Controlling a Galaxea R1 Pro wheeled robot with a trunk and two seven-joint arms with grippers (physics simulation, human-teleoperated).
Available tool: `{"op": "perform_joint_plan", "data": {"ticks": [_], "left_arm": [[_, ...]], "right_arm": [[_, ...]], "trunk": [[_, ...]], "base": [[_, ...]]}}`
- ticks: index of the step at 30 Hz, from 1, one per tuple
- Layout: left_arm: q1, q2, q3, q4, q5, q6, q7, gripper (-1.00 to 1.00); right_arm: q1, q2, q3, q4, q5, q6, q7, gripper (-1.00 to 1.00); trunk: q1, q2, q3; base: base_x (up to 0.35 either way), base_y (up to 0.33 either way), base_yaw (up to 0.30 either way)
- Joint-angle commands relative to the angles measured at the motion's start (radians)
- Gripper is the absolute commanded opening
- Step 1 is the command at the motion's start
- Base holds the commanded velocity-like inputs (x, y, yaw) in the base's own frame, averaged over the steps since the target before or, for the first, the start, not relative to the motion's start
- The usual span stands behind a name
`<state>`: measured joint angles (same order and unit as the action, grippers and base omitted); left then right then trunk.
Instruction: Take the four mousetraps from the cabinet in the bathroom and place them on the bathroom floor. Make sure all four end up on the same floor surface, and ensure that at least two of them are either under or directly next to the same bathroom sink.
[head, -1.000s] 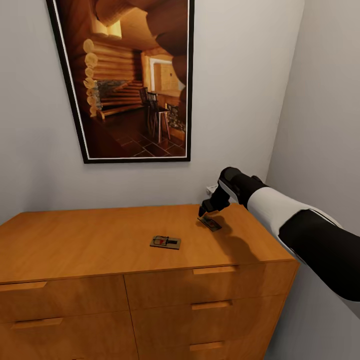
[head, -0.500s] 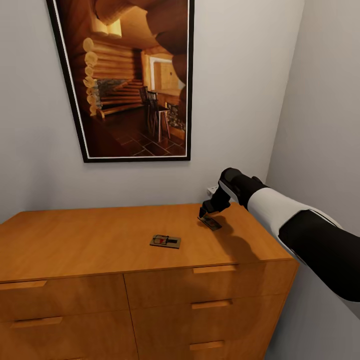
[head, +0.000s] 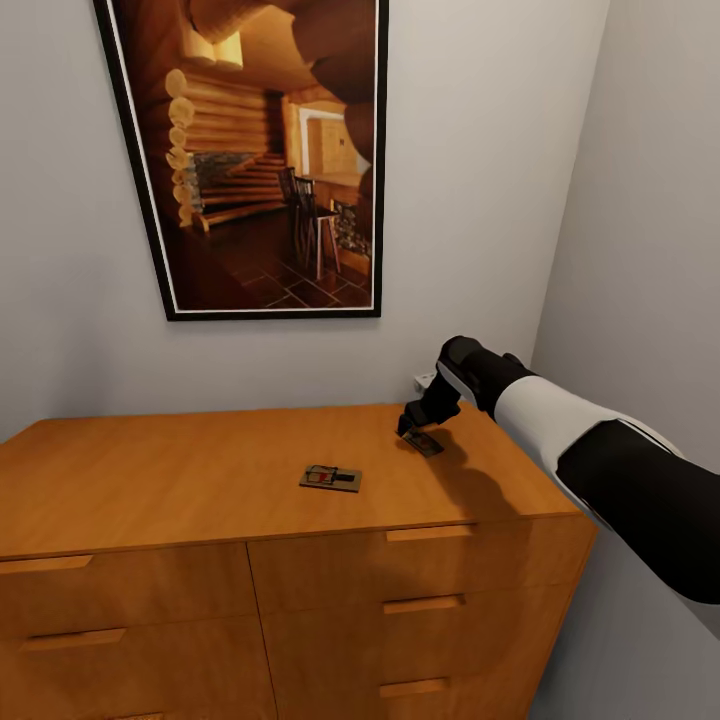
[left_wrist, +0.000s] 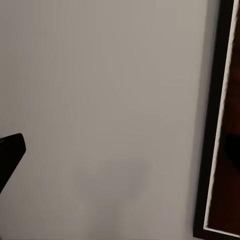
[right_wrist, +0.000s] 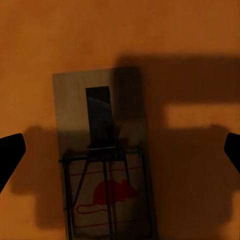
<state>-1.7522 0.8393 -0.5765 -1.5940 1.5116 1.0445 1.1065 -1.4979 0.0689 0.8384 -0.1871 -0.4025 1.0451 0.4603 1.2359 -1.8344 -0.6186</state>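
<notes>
Two mousetraps lie on top of the orange-brown cabinet (head: 170, 470). One mousetrap (head: 331, 479) rests near the middle of the top. The other mousetrap (head: 426, 442) lies toward the back right corner, with my right gripper (head: 407, 428) hovering just above it. In the right wrist view this trap (right_wrist: 102, 150) shows its tan board, dark wire and red mouse print, and my right gripper (right_wrist: 120, 150) is open with a fingertip on either side, apart from it. One dark finger (left_wrist: 10, 155) of my left gripper faces a bare wall.
A dark-framed log-cabin picture (head: 260, 150) hangs on the wall above the cabinet. A grey side wall (head: 650, 250) stands close on the right of the cabinet. A small white wall fitting (head: 424, 380) sits behind my right wrist. Drawer fronts with bar handles (head: 424, 605) face me.
The whole head picture has shifted slightly upward, so the camera moved. My right gripper sits a touch closer to the back right mousetrap. Neither trap has moved on the cabinet.
</notes>
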Motion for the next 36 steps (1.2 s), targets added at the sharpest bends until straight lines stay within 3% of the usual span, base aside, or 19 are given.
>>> {"op": "perform_joint_plan", "data": {"ticks": [1,20,26,36], "left_arm": [[-0.003,0.001,-0.003,-0.001,0.009,0.003,0.010,1.00],[-0.003,0.002,-0.003,-0.001,0.009,0.003,0.010,1.00],[-0.003,0.003,-0.003,-0.001,0.009,0.003,0.010,1.00],[-0.003,0.002,-0.003,-0.001,0.009,0.003,0.010,1.00]], "right_arm": [[-0.001,0.000,0.008,0.000,-0.007,0.002,0.001,1.00],[-0.001,0.016,0.008,0.000,-0.006,0.002,0.001,1.00],[0.000,0.018,0.008,0.000,-0.006,0.002,0.001,1.00],[0.001,0.018,0.008,0.009,-0.006,0.002,0.001,1.00]], "trunk": [[0.000,-0.001,-0.001],[0.000,-0.001,-0.001],[0.023,-0.043,-0.020],[0.023,-0.043,-0.020]], "base": [[0.000,0.000,0.000],[0.000,0.000,0.000],[0.000,0.000,0.000],[0.000,0.000,0.000]]}}
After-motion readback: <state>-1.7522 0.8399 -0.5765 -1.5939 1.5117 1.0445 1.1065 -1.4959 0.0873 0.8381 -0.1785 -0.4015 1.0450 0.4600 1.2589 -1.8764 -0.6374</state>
